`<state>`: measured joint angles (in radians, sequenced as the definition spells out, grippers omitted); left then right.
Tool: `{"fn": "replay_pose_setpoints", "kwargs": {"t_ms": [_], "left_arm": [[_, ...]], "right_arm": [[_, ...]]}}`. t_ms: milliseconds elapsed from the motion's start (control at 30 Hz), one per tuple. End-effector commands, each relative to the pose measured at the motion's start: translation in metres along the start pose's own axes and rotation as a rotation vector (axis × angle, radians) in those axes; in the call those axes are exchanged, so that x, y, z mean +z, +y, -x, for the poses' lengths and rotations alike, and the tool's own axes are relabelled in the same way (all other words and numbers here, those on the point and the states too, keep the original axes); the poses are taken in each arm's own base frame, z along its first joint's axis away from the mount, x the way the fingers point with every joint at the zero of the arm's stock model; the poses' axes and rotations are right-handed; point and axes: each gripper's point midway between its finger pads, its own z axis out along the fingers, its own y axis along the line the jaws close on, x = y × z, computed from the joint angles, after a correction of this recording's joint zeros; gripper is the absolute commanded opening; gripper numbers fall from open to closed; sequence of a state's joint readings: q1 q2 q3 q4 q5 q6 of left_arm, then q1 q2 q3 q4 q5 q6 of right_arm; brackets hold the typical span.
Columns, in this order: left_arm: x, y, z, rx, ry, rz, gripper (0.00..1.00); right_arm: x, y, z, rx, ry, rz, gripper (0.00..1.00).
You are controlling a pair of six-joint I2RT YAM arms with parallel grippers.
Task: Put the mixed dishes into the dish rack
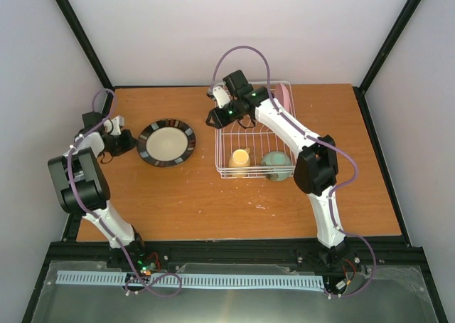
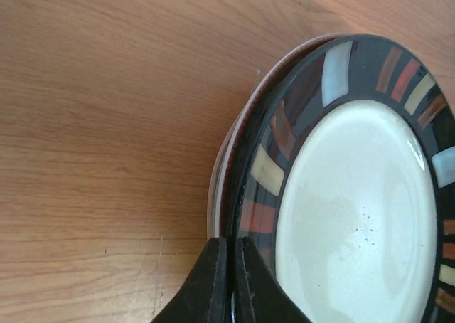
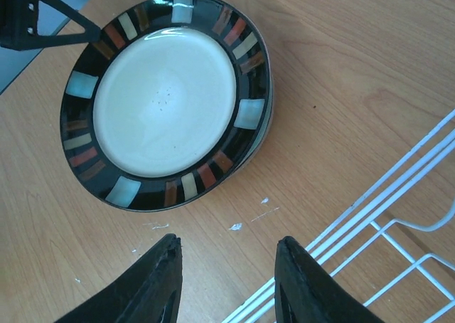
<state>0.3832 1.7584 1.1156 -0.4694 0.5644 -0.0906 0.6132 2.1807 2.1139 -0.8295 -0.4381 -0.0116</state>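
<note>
Top external view showed the dish rack [image 1: 222, 145] sitting on the wooden table [image 1: 185, 202], right of centre. The pale yellow mug [image 1: 239, 157] and the mint green bowl [image 1: 277, 165] sat side by side in its near end. The pink plate [image 1: 284, 95] stood on edge at the rack's far right corner.

The dark-rimmed plate [image 1: 166, 142] lay flat on the table to the left of the rack, apart from it. From the left wrist I could see a paler plate [image 2: 217, 195] lying under it, only its edge peeking out; I could not make out its colour.

The left gripper [image 2: 229, 241] was down low at the left edge of that stack, its fingers clenched together right at the rim of the dark-rimmed plate. Whether they pinched anything, I could not tell.

The right gripper [image 3: 231, 241] hung above the table by the rack's left side, fingers spread apart with only bare wood between them, the patterned plate ahead of it and the rack's white wires just beside.
</note>
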Motion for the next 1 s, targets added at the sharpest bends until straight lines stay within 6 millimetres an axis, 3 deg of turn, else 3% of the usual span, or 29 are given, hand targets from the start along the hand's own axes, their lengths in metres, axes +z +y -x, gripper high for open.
{"fn": "replay_pose_setpoints", "kwargs": {"t_ms": [0,133,267,500,700,967], "left_arm": [[-0.04,-0.028,0.046,0.106,-0.132,0.007,0.01],[-0.066,-0.043,0.065,0.136,-0.201,0.01,0.01],[-0.079,-0.055,0.073,0.151,-0.235,-0.009,0.01],[-0.06,-0.048,0.054,0.123,-0.202,-0.044,0.01],[-0.06,-0.05,0.047,0.142,-0.218,-0.06,0.01],[-0.057,-0.052,0.035,0.19,-0.241,-0.089,0.01]], "right_arm": [[0.008,0.01,0.0,-0.009,0.004,0.04,0.36],[0.017,0.03,0.002,-0.02,0.001,0.141,0.36],[0.03,0.048,0.001,-0.025,0.01,0.225,0.36],[0.046,0.062,-0.005,-0.02,0.024,0.277,0.36],[0.056,0.056,0.006,-0.017,-0.004,0.26,0.4],[0.085,0.027,0.029,-0.014,-0.077,0.153,0.43]]}}
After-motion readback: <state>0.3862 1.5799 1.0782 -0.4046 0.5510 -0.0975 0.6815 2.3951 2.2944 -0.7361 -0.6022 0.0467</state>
